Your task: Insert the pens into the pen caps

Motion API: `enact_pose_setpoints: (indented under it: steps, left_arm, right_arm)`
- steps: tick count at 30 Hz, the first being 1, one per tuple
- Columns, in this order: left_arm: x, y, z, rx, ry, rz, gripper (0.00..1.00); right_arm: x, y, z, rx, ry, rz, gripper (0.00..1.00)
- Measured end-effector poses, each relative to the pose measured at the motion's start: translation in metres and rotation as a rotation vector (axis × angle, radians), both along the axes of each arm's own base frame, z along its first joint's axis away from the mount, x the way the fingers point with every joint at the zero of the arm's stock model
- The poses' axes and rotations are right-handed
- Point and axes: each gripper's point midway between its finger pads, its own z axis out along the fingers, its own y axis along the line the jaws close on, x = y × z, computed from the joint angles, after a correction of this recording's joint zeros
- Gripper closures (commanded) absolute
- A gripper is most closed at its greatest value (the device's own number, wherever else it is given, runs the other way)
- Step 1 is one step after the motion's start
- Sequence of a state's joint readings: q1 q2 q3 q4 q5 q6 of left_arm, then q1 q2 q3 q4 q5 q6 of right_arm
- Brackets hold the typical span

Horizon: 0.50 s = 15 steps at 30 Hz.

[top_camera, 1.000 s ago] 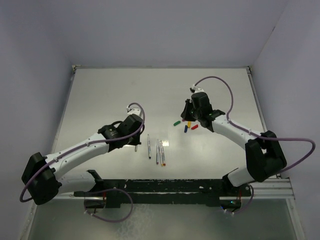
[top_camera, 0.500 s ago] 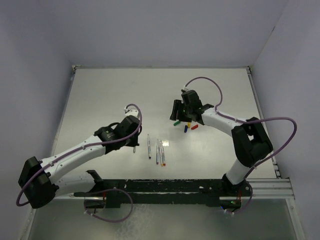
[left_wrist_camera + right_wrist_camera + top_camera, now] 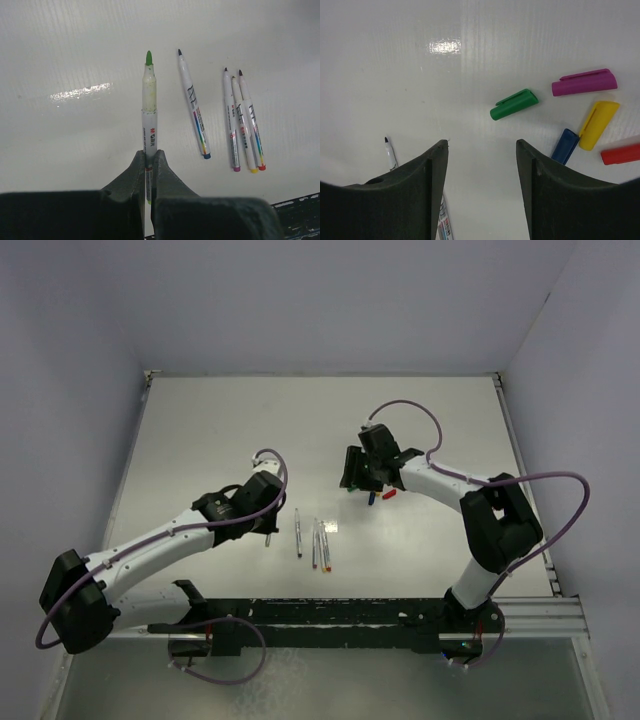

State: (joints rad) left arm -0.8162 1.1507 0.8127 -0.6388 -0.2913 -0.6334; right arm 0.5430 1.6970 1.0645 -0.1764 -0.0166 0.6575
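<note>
Left gripper pinches green-tipped pen at its tail; right gripper, jaws spread, hovers by green cap lying on table — cap looks light, stiff, slick, so grip across its middle.

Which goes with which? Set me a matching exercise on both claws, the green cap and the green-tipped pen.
1 left claw
2 right claw
3 green cap
4 green-tipped pen

a open, empty
b lying loose on the table
c clamped, tip pointing away from the claw
d shut on a pen

Pairs: 1-d, 2-a, 3-b, 4-c
</note>
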Motion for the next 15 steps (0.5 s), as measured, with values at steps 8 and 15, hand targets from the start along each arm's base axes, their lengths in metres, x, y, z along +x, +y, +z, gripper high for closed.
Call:
enact_pose_setpoints:
  steps: [8, 15]
  left_arm:
    - [0.000, 0.001, -0.005, 0.020, 0.011, -0.008, 1.00]
    - [-0.001, 0.001, -0.007, 0.022, 0.015, -0.007, 1.00]
  right_arm:
    - [-0.005, -0.002, -0.018, -0.013, 0.054, -0.020, 0.29]
    - [-0.005, 0.000, -0.030, -0.017, 0.085, -0.033, 0.28]
